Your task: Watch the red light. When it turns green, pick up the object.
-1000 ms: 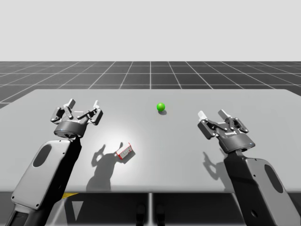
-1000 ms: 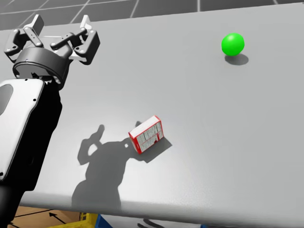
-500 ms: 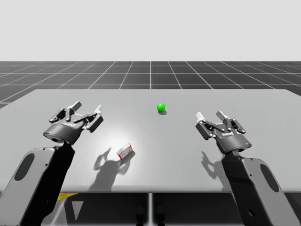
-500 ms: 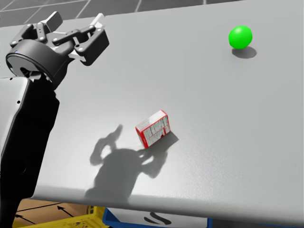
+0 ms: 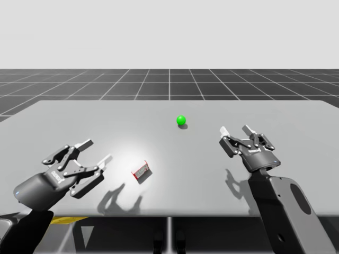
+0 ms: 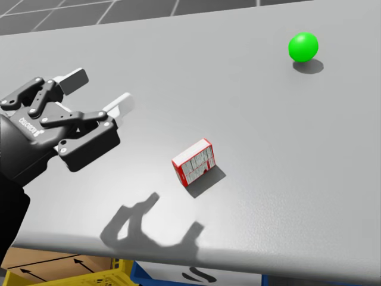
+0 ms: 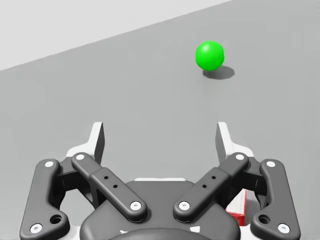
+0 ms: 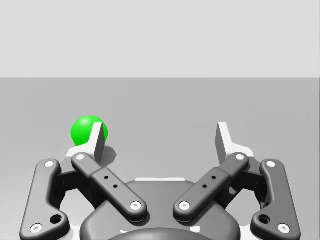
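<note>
Lying untouched on the worktop (image 5: 296, 121), the small red-and-white box (image 5: 141, 170) has the light (image 5: 181, 120), showing green, well beyond it. The robot's left jaws hang released near the box; its right jaws, released too, well apart. Go-signal looks given; closing in, grasp and lift remain.

My black two-finger left gripper (image 6: 98, 90) now sits lower and nearer the front edge than a second ago. It has dropped from the far left of the flat grey worktop (image 5: 307, 137) to a spot near the front edge. It is tipped forward with its white-tipped fingers (image 6: 74, 77) closer to the small red-and-white box (image 6: 193, 162). Its shadow (image 5: 123, 200) has slid from beside the box to the worktop's front edge. My right gripper (image 5: 235, 128) has edged slightly inward. My head has turned a little.
</note>
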Robot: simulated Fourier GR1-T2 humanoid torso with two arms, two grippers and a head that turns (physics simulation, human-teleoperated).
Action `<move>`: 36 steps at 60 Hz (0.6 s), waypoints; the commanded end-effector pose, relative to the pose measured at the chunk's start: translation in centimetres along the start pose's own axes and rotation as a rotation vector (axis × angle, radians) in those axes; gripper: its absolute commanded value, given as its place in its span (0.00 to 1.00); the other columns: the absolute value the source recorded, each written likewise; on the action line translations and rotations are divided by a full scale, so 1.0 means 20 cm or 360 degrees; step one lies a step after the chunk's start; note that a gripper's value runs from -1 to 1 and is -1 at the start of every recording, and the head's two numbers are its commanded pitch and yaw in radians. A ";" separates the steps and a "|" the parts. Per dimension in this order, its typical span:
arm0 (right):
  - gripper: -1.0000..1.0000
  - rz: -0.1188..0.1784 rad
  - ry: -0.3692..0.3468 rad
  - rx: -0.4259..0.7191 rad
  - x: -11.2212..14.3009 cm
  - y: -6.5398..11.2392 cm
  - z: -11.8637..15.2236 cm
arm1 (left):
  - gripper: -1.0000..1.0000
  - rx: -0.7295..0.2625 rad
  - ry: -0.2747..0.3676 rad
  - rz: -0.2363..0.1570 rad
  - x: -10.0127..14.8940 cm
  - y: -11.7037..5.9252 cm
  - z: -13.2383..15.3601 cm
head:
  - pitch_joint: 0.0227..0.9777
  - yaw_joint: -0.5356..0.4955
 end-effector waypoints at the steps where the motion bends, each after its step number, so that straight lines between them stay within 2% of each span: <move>1: 0.00 0.0009 0.0002 -0.0001 -0.01 0.00 0.00 | 0.00 -0.0168 0.0105 -0.0026 -0.12 -0.07 0.12 | 0.88 0.75; 15: 0.00 0.0005 -0.0010 -0.0010 -0.01 0.00 -0.01 | 0.00 -0.0307 0.0263 -0.0004 -0.28 -0.13 0.13 | 0.88 0.75; 21: 0.00 0.0001 -0.0012 -0.0012 0.00 0.00 -0.01 | 0.00 -0.0335 0.0302 0.0009 -0.31 -0.16 0.11 | 0.88 0.75; 25: 0.00 0.0000 -0.0013 -0.0013 0.00 0.00 -0.01 | 0.00 -0.0347 0.0321 -0.0003 -0.33 -0.17 0.09 | 0.88 0.75; 27: 0.00 -0.0001 -0.0014 -0.0012 0.00 0.00 -0.01 | 0.00 -0.0358 0.0332 0.0019 -0.35 -0.18 0.07 | 0.88 0.75; 36: 0.00 -0.0002 -0.0014 -0.0012 0.00 0.00 -0.01 | 0.00 -0.0368 0.0368 0.0048 -0.40 -0.21 0.00 | 0.88 0.75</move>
